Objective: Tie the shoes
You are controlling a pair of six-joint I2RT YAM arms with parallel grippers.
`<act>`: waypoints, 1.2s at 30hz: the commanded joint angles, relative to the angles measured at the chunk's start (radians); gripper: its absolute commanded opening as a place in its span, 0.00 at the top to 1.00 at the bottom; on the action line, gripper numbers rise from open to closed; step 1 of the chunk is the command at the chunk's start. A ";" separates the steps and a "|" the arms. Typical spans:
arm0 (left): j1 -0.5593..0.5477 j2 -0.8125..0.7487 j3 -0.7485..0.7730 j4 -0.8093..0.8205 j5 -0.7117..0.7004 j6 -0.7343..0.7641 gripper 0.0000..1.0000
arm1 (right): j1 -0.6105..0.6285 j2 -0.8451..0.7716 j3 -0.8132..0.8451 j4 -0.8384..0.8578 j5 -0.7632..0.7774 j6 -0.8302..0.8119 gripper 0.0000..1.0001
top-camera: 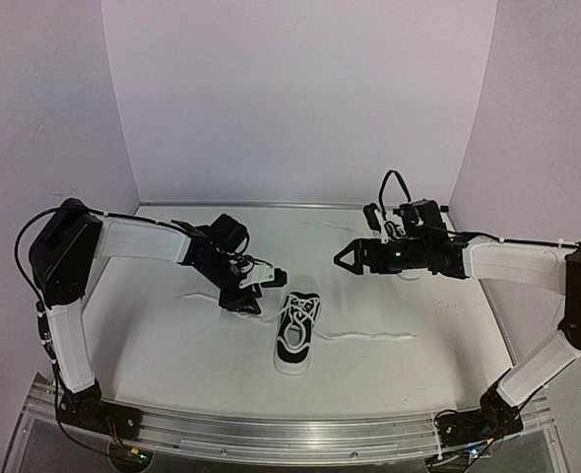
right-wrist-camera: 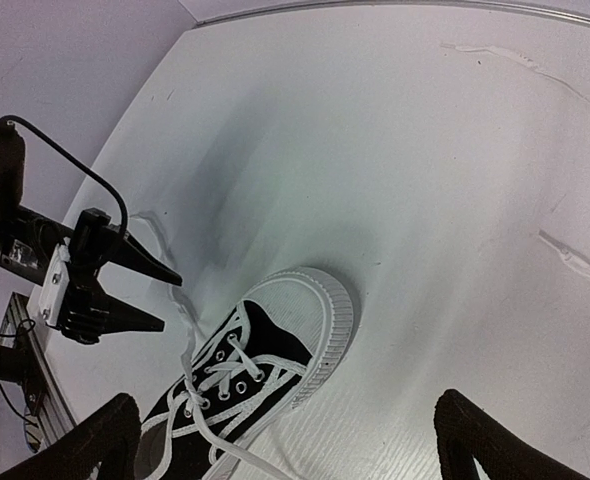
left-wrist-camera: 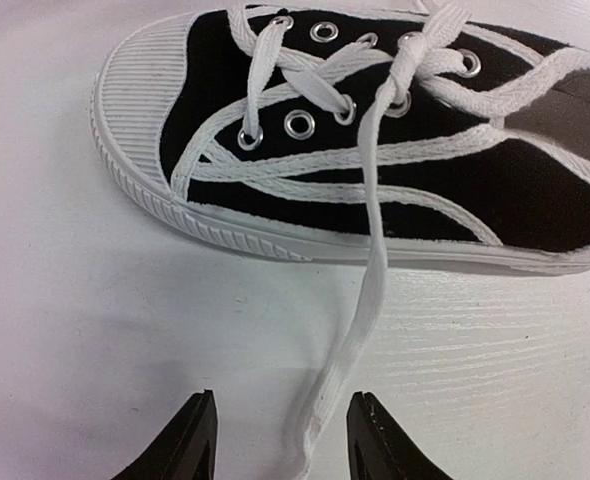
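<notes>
White tabletop [top-camera: 448, 325] bearing one black sneaker [top-camera: 296, 335] midway between the left and right edges, toe cap toward the far edge; right gripper [top-camera: 345, 258] wide open, empty, above the table; left gripper [left-wrist-camera: 283, 400] open, one loose white lace [left-wrist-camera: 371, 290] lying between its parted fingers.
</notes>
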 commanded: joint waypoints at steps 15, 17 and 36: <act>-0.028 0.109 0.051 0.016 0.091 0.029 0.61 | -0.003 -0.006 0.002 0.030 -0.014 0.011 0.02; -0.028 0.115 0.052 0.012 0.080 0.028 0.65 | -0.004 -0.004 0.004 0.030 -0.015 0.011 0.02; -0.048 -0.123 -0.134 0.413 0.160 -0.173 1.00 | -0.003 0.130 0.097 0.083 -0.218 0.029 0.40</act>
